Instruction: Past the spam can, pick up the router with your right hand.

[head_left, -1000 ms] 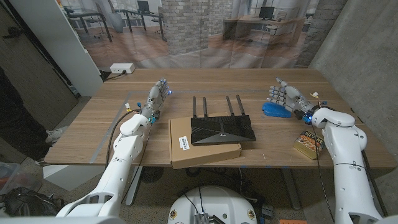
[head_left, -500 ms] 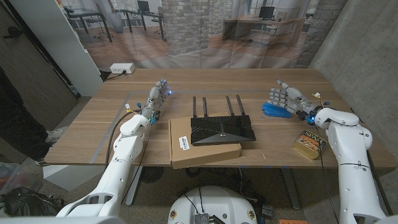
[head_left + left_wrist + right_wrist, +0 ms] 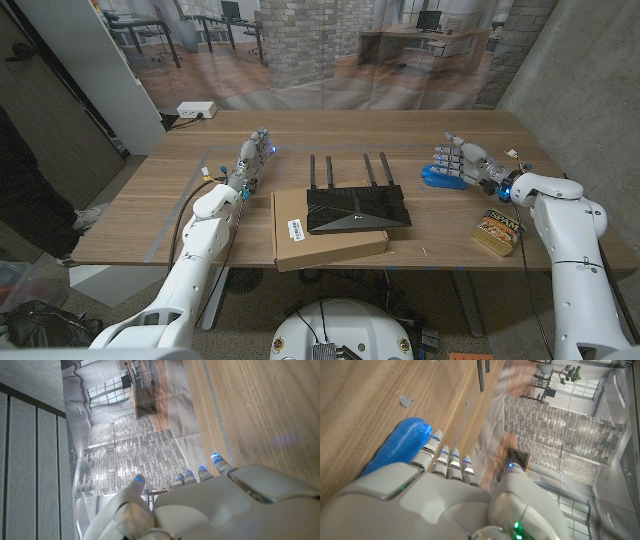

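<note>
the left robot hand [image 3: 254,154] is seen standing on its edge toward the far left part of the tabletop [image 3: 150,200], fingers stretched out and apart, nothing held. next along, a flat cardboard box [image 3: 325,237] sits at the near edge's middle, and the black router [image 3: 355,208] is laid on top of it, antennas pointing at the far edge. a white label can be made out on the box, but the print is too small to be read. past that, a blue object [image 3: 440,176] lies toward the right edge, with the right robot hand [image 3: 458,159] held just over it, fingers spread, empty. the spam can [image 3: 498,229] is found near the right near corner; its lettering can't be read either.

risk-wise: the blue object could get bumped on the sweep over, and the antennas could be snagged if the router is approached from behind.
</note>
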